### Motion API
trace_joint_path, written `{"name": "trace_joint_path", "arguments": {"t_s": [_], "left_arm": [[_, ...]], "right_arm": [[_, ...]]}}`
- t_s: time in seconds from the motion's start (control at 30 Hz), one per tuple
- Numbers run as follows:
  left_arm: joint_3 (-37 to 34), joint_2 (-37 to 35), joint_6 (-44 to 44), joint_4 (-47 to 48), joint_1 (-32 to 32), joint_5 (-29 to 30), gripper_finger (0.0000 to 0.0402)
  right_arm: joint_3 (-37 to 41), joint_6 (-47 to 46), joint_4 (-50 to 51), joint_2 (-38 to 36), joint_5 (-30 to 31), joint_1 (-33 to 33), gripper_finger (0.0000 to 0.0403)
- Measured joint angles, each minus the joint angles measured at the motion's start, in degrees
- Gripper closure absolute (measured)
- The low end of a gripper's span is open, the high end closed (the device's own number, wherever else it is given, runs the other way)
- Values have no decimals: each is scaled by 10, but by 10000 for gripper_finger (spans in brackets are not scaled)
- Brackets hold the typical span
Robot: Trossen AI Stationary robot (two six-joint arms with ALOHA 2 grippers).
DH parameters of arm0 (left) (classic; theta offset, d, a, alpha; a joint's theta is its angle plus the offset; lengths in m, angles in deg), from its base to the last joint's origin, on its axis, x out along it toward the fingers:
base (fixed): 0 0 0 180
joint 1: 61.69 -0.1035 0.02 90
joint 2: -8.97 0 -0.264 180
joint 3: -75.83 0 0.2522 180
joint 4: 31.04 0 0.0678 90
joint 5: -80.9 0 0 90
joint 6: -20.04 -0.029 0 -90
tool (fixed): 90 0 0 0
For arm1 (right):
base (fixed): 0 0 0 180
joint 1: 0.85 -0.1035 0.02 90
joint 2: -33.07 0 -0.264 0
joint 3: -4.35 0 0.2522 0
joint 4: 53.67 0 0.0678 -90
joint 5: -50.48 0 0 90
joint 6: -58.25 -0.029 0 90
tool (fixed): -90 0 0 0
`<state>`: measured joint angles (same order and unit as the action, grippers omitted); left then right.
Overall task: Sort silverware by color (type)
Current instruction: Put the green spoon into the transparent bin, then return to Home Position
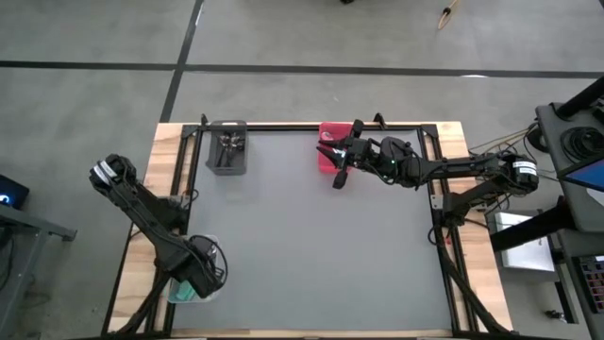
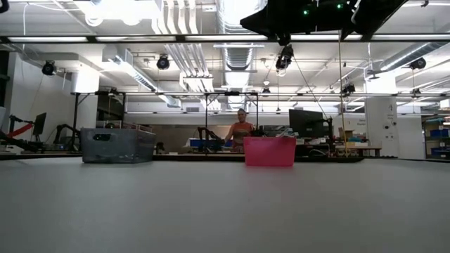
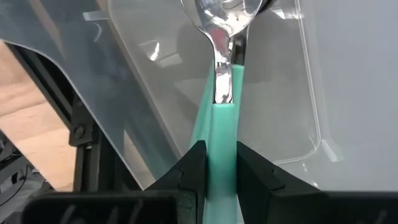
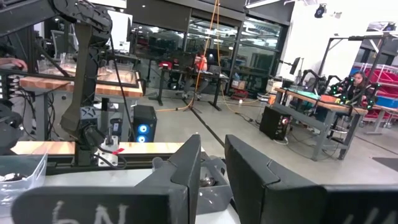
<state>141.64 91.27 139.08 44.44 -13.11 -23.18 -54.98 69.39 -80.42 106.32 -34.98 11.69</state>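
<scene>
Gripping 1 teal-handled spoon (image 3: 219, 93): left gripper (image 3: 221, 165), over clear bin (image 3: 292, 93) | right gripper (image 4: 211, 171): above red bin (image 1: 329, 149), grip undeterminable

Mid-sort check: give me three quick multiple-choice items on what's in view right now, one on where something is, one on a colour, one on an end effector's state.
1. Where does the right end effector sit?
A. over the grey bin
B. by the red bin, at the table's far edge
C. at the near left corner

2. What colour is the handle of the spoon in the left end effector?
A. black
B. red
C. teal

3. What is the left end effector doing?
A. shut on the spoon
B. open over bare table
C. shut on a bin's rim

Answers: 1 B, the high view shows it beside the red bin. 2 C, the spoon has a teal handle. 3 A, both fingers press the handle above the clear bin.
</scene>
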Motion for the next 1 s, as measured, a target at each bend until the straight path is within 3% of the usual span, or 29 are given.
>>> {"name": "trace_joint_path", "arguments": {"t_s": [1.0], "left_arm": [[-17, 0, -4, -7, 0, 0, 331]], "right_arm": [[0, 0, 0, 0, 0, 0, 342]]}}
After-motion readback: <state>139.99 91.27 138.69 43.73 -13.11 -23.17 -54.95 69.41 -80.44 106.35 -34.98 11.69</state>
